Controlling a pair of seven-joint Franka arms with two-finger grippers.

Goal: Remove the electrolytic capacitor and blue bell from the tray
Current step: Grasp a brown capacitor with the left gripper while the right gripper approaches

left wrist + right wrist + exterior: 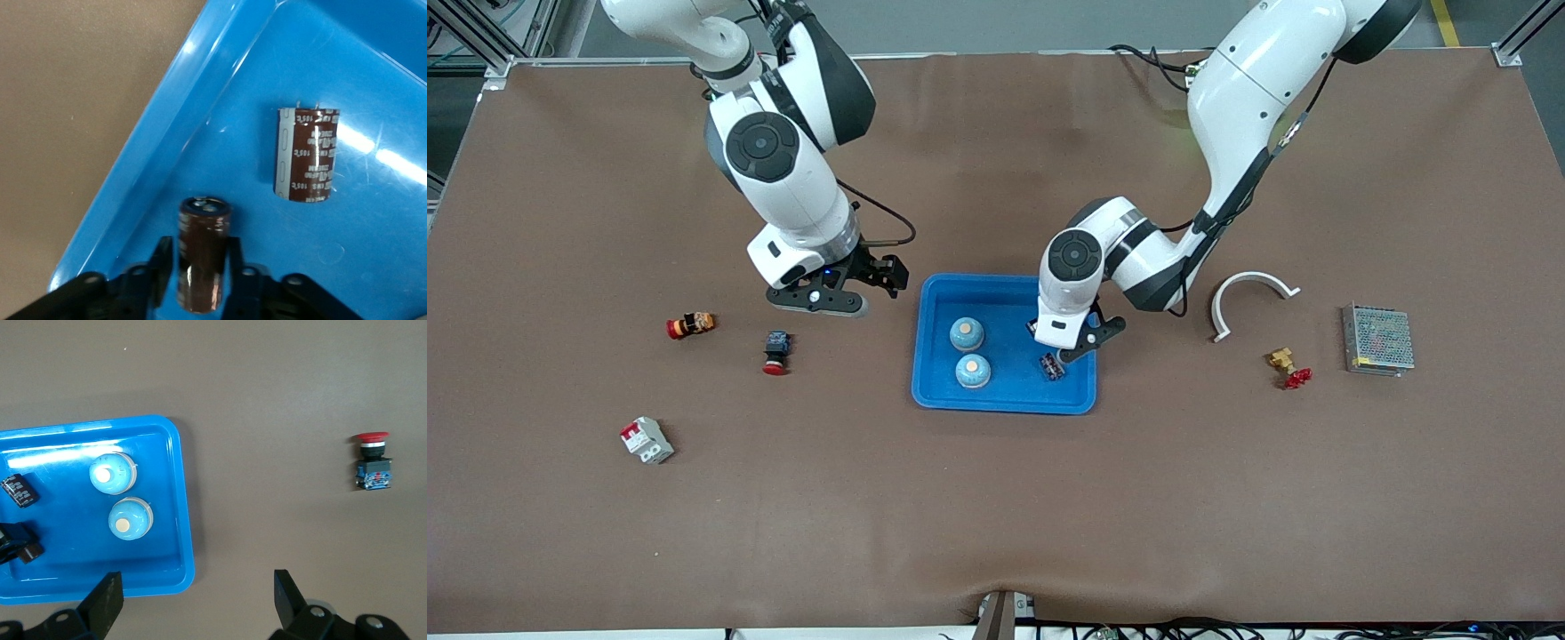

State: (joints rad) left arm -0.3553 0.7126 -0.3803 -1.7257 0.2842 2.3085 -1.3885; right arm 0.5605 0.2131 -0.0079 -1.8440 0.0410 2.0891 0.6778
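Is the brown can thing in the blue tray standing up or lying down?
Lying down. The loose capacitor rests on its side on the tray floor. A second capacitor is clamped in the left gripper.

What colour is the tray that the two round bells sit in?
Bright blue. The tray shows best in the front view, with both bells inside it.

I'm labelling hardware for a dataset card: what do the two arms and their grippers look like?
Both arms have glossy white rounded shells with dark grey or black joint sections and round black caps at the joints. Thin black cables run along each arm. The left gripper and right gripper are black two-finger units mounted under white wrist blocks. The fingers are flat, matte black. No readable markings show.
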